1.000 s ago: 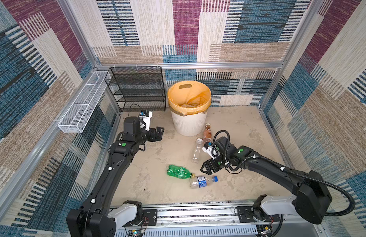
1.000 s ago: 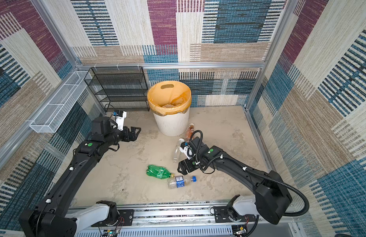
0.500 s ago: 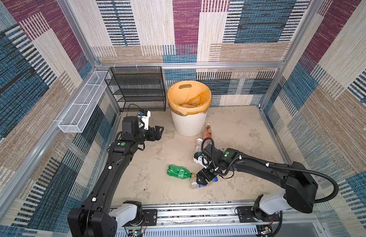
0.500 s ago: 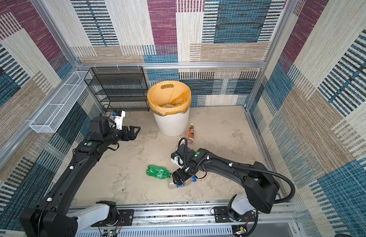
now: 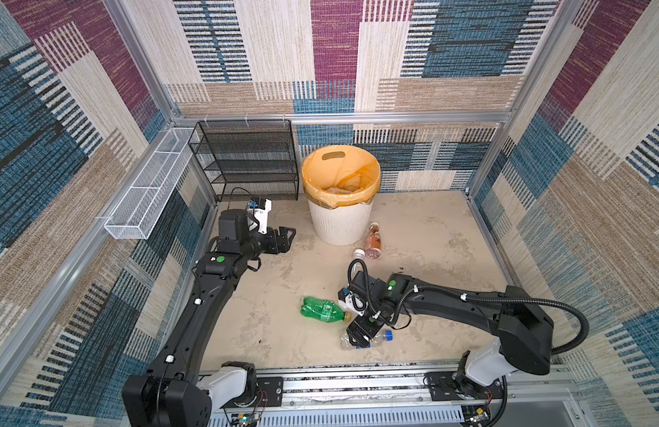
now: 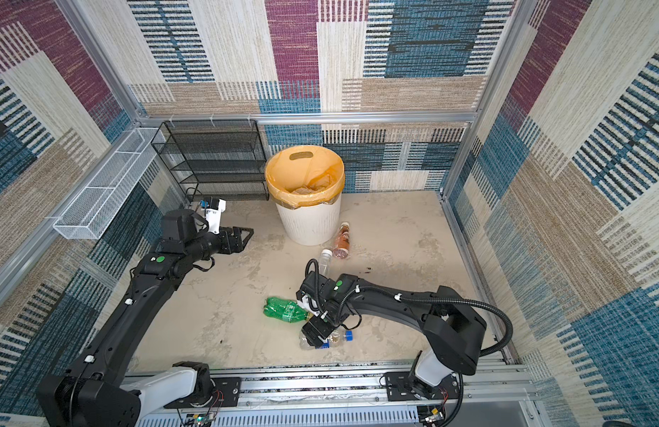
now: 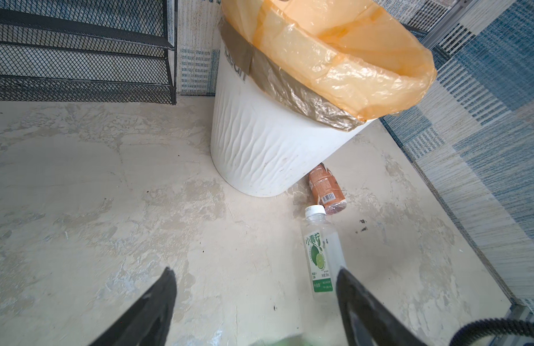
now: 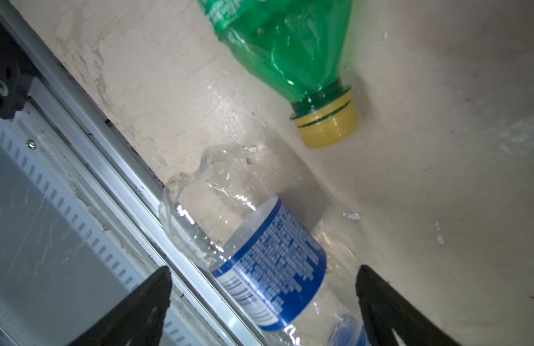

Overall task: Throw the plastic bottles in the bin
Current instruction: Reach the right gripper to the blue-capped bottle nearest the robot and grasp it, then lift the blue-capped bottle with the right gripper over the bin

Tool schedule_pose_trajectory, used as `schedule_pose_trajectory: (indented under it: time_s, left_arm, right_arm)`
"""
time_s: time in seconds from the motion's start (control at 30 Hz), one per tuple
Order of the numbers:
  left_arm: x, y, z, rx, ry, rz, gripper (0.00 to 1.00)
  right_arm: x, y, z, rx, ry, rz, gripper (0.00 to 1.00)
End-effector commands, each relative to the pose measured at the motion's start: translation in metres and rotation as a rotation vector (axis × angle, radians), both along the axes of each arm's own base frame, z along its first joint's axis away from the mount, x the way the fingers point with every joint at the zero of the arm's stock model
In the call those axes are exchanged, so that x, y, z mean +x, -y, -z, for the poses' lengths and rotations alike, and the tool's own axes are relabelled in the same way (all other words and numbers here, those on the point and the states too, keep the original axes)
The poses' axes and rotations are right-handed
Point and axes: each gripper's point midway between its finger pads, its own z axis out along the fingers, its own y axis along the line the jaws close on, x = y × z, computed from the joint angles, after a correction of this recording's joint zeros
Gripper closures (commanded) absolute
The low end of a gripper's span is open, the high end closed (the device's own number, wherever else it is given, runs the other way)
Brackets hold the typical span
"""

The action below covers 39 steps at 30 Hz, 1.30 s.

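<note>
The bin point(image 5: 341, 222) point(image 6: 307, 222) point(image 7: 274, 149) is white and ribbed with an orange bag, and stands at the back. Four plastic bottles lie on the floor. A green one point(image 5: 320, 308) point(image 8: 283, 45) has a yellow cap. A clear one with a blue label point(image 5: 381, 336) point(image 8: 274, 260) lies near the front rail. My right gripper point(image 5: 359, 338) point(image 8: 264, 269) is open and straddles it, fingers apart from it. An orange-labelled bottle point(image 5: 373, 240) point(image 7: 325, 187) and a clear green-labelled one point(image 6: 324, 258) point(image 7: 319, 257) lie beside the bin. My left gripper point(image 5: 287, 236) point(image 7: 256, 269) hangs open and empty, left of the bin.
A black mesh rack point(image 5: 246, 159) stands at the back left beside the bin. A white wire basket point(image 5: 150, 192) hangs on the left wall. The aluminium rail point(image 5: 357, 373) runs along the front edge, right in front of the blue-labelled bottle. Patterned walls close in the back and both sides.
My right gripper has swung from beside the green-labelled bottle toward the front rail and come down over the blue-labelled bottle, jaws widening. The left arm has barely shifted.
</note>
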Motion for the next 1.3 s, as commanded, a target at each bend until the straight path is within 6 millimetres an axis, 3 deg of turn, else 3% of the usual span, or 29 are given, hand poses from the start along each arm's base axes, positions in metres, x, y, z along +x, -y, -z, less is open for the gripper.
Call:
schedule_pose_trajectory:
  time_s: [0.0, 0.23, 0.67, 0.93, 1.03, 1.1, 1.17, 1.27]
  left_arm:
    - [0.002, 0.001, -0.008, -0.014, 0.029, 0.000, 0.16]
    - [0.002, 0.002, -0.007, -0.019, 0.028, 0.005, 0.16]
    - [0.003, 0.000, -0.003, -0.011, 0.018, -0.002, 0.17]
    - [0.005, 0.000, 0.000, -0.014, 0.008, -0.002, 0.18]
    - [0.005, 0.000, 0.001, -0.015, 0.007, -0.005, 0.18]
    - [0.006, 0.000, 0.003, -0.015, 0.004, -0.008, 0.18]
    - [0.007, 0.000, 0.006, -0.017, -0.001, -0.012, 0.18]
    - [0.004, 0.005, 0.006, 0.001, -0.005, 0.002, 0.19]
  right_arm:
    - [-0.002, 0.002, 0.012, -0.053, 0.016, -0.015, 0.03]
    - [-0.008, 0.009, 0.029, -0.118, 0.032, -0.006, 0.09]
    - [0.001, 0.002, 0.016, -0.055, 0.090, 0.029, 0.41]
    - [0.003, 0.003, -0.004, 0.015, 0.125, 0.086, 0.47]
    - [0.019, 0.005, -0.026, 0.051, 0.227, 0.139, 0.46]
    - [0.045, 0.010, -0.052, 0.088, 0.353, 0.213, 0.43]
    - [0.075, 0.017, -0.090, 0.160, 0.500, 0.310, 0.45]
    - [0.116, 0.032, -0.166, 0.341, 0.744, 0.469, 0.45]
